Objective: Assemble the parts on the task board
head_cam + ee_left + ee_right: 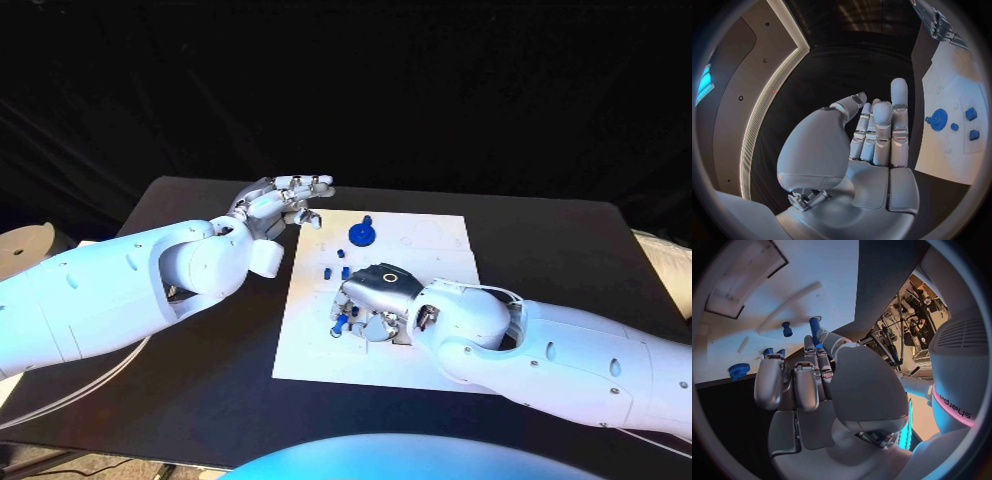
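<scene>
Task board under my right hand, fingers pinching a blue peg; my left hand hovers empty, fingers extended.

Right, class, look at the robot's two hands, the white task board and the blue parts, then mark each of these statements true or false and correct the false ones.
1. The left hand holds a blue part. False: its fingers are apart and it holds nothing, hovering by the far left corner of the task board.
2. The right hand is down over the task board. True.
3. A round blue gear-like part lies on the board's far half. True.
4. The right hand's fingers are at a slim blue peg. True, by the right wrist view.
5. The task board lies on a white table. False: the table is black.
</scene>
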Controlling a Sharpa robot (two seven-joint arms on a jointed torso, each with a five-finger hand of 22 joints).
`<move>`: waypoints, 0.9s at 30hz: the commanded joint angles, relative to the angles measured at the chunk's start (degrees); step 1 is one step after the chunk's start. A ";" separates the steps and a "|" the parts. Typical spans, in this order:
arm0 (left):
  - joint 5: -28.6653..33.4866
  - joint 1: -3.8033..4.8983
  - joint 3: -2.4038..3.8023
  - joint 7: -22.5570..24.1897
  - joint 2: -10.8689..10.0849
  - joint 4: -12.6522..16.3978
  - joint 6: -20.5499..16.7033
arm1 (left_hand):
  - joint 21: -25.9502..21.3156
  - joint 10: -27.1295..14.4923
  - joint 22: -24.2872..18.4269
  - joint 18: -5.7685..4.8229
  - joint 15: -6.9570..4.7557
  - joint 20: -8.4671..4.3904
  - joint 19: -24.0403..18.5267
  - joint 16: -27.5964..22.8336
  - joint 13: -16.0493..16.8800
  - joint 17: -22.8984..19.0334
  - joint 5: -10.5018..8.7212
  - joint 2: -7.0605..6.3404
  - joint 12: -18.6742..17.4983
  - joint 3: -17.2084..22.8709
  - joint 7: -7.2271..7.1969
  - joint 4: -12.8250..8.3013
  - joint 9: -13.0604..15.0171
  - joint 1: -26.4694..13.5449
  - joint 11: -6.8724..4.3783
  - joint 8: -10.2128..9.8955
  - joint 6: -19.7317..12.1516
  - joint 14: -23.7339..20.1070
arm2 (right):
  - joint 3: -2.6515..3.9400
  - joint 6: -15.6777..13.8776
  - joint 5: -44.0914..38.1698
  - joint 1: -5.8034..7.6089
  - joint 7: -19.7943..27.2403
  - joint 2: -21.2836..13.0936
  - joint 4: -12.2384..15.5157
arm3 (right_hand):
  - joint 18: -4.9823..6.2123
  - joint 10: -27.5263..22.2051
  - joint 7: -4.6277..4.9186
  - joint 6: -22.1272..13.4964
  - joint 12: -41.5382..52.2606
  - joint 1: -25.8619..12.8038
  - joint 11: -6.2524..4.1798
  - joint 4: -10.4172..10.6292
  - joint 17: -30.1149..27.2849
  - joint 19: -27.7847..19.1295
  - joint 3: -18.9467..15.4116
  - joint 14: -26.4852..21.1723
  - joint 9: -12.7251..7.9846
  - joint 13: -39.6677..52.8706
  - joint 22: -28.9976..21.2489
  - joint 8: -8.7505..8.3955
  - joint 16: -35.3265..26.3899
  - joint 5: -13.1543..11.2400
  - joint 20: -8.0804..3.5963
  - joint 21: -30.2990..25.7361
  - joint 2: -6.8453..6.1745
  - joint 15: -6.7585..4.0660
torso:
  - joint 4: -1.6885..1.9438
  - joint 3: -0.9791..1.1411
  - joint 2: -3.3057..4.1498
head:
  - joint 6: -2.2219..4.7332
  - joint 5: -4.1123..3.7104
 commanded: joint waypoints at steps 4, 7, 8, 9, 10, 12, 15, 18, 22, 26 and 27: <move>0.00 0.01 0.03 0.25 0.07 0.10 1.17 | -0.34 -0.31 -0.06 0.63 -0.01 0.07 -0.33 -0.14 -0.05 -0.08 -0.05 0.16 0.16 -0.03 0.05 -0.37 0.00 0.53 -0.03 0.21 -0.26 -0.28 | -0.22 2.71 -1.65 -0.33 -0.24 0.36 -0.46 | 0.35 1.68 0.02 0.22 0.04 0.85 -1.40 -0.19 0.95 0.28 0.12 3.64 0.04 0.02 -0.08 0.38 0.33 0.21 0.06 0.12 0.13 -0.02 | 0.02 -0.01 -0.03 | -0.12 -0.11; 0.00 0.01 0.03 0.24 0.03 0.09 1.13 | -0.34 -0.31 -0.06 0.63 -0.01 0.07 -0.33 -0.14 -0.05 -0.08 -0.05 0.16 0.16 -0.03 0.05 -0.37 0.00 0.53 -0.03 0.21 -0.26 -0.28 | -0.24 3.24 -1.86 -0.34 -0.47 0.51 -0.53 | 0.35 1.67 0.06 0.20 -0.01 0.81 -1.37 -0.21 0.96 0.27 0.13 3.64 0.04 0.01 -0.09 0.35 0.34 0.22 0.07 0.12 0.12 0.00 | -0.03 -0.01 -0.04 | -0.10 -0.10; 0.00 0.01 0.03 0.23 0.02 0.10 1.12 | -0.34 -0.31 -0.06 0.63 -0.01 0.07 -0.33 -0.14 -0.05 -0.08 -0.05 0.16 0.16 -0.03 0.05 -0.37 0.00 0.53 -0.03 0.21 -0.26 -0.28 | -0.25 3.41 -1.91 -0.34 -0.54 0.58 -0.56 | 0.35 1.67 0.06 0.20 -0.01 0.81 -1.37 -0.21 0.96 0.27 0.13 3.64 0.04 0.01 -0.09 0.35 0.34 0.22 0.07 0.12 0.12 0.00 | -0.03 -0.01 -0.04 | -0.10 -0.10; 0.00 0.01 0.03 0.23 0.01 0.10 1.12 | -0.34 -0.31 -0.06 0.63 -0.01 0.07 -0.33 -0.14 -0.05 -0.08 -0.05 0.16 0.16 -0.03 0.05 -0.37 0.00 0.53 -0.03 0.21 -0.26 -0.28 | -0.27 3.55 -1.95 -0.35 -0.59 0.65 -0.59 | 0.35 1.67 0.06 0.20 -0.01 0.81 -1.37 -0.21 0.96 0.27 0.13 3.64 0.04 0.01 -0.09 0.35 0.34 0.22 0.07 0.12 0.12 0.00 | -0.01 -0.02 -0.03 | -0.12 -0.10; 0.00 0.01 0.03 0.22 0.00 0.10 1.12 | -0.34 -0.31 -0.06 0.63 -0.01 0.07 -0.33 -0.14 -0.05 -0.08 -0.05 0.16 0.16 -0.03 0.05 -0.37 0.00 0.53 -0.03 0.21 -0.26 -0.28 | -0.30 3.74 -2.00 -0.35 -0.66 0.76 -0.64 | 0.35 1.67 0.06 0.20 -0.01 0.81 -1.37 -0.21 0.96 0.27 0.13 3.64 0.04 0.01 -0.09 0.35 0.34 0.22 0.07 0.12 0.12 0.00 | 0.01 -0.02 -0.02 | -0.11 -0.11; 0.00 0.01 0.03 0.21 -0.01 0.11 1.12 | -0.34 -0.31 -0.06 0.63 -0.01 0.07 -0.33 -0.14 -0.05 -0.08 -0.05 0.16 0.16 -0.03 0.05 -0.37 0.00 0.53 -0.03 0.21 -0.26 -0.28 | -0.38 4.05 -2.09 -0.35 -0.78 0.98 -0.73 | 0.35 1.67 0.06 0.20 -0.01 0.81 -1.37 -0.21 0.96 0.27 0.13 3.64 0.04 0.01 -0.09 0.35 0.34 0.22 0.07 0.12 0.12 0.00 | 0.02 -0.02 -0.02 | -0.11 -0.13; 0.00 0.01 0.03 0.19 -0.01 0.12 1.12 | -0.34 -0.31 -0.06 0.63 -0.01 0.07 -0.33 -0.14 -0.05 -0.08 -0.05 0.16 0.16 -0.03 0.05 -0.37 0.00 0.53 -0.03 0.21 -0.26 -0.28 | -0.53 4.33 -2.21 -0.36 -0.86 1.33 -0.80 | 0.35 1.67 0.06 0.20 -0.01 0.81 -1.37 -0.21 0.96 0.27 0.13 3.64 0.04 0.01 -0.09 0.35 0.34 0.22 0.07 0.12 0.12 0.00 | 0.04 -0.04 -0.05 | -0.14 -0.12; 0.00 0.01 0.03 0.17 -0.03 0.12 1.12 | -0.34 -0.31 -0.06 0.63 -0.01 0.07 -0.33 -0.14 -0.05 -0.08 -0.05 0.16 0.16 -0.03 0.05 -0.37 0.00 0.53 -0.03 0.21 -0.26 -0.28 | -0.62 4.37 -2.29 -0.41 -0.83 1.54 -0.69 | 0.35 1.66 0.08 0.20 -0.04 0.76 -1.35 -0.22 0.90 0.27 0.13 3.63 0.05 0.01 -0.09 0.33 0.30 0.22 0.08 0.11 0.12 0.02 | 0.09 -0.03 -0.01 | -0.15 -0.07; 0.00 0.01 0.03 0.17 -0.07 0.13 1.13 | -0.34 -0.31 -0.06 0.63 -0.01 0.07 -0.33 -0.14 -0.05 -0.08 -0.05 0.16 0.16 -0.03 0.05 -0.37 0.00 0.53 -0.03 0.21 -0.26 -0.28 | -0.69 4.40 -2.42 -0.47 -0.82 1.63 -0.51 | 0.35 1.66 0.08 0.20 -0.04 0.76 -1.35 -0.22 0.90 0.27 0.13 3.63 0.05 0.01 -0.09 0.33 0.30 0.22 0.08 0.11 0.12 0.02 | 0.05 -0.06 -0.05 | -0.20 -0.01; 0.00 0.01 0.03 0.15 -0.13 0.18 1.14 | -0.34 -0.31 -0.06 0.63 -0.01 0.07 -0.33 -0.14 -0.05 -0.08 -0.05 0.16 0.16 -0.03 0.05 -0.37 0.00 0.53 -0.03 0.21 -0.26 -0.28 | -0.72 4.59 -2.56 -0.50 -0.92 1.63 -0.44 | 0.35 1.68 0.09 0.21 -0.07 0.75 -1.34 -0.24 0.94 0.26 0.15 3.64 0.06 0.01 -0.10 0.32 0.33 0.23 0.09 0.11 0.14 0.03 | 0.00 -0.07 -0.03 | -0.24 0.04; 0.00 0.01 0.03 0.14 -0.15 0.19 1.15 | -0.34 -0.31 -0.06 0.63 -0.01 0.07 -0.33 -0.14 -0.05 -0.08 -0.05 0.16 0.16 -0.03 0.05 -0.37 0.00 0.53 -0.03 0.21 -0.26 -0.28 | -0.73 4.67 -2.65 -0.51 -0.95 1.63 -0.42 | 0.35 1.68 0.09 0.21 -0.07 0.75 -1.34 -0.24 0.94 0.26 0.15 3.64 0.06 0.01 -0.10 0.32 0.33 0.23 0.09 0.11 0.14 0.03 | 0.00 -0.04 -0.03 | -0.28 0.06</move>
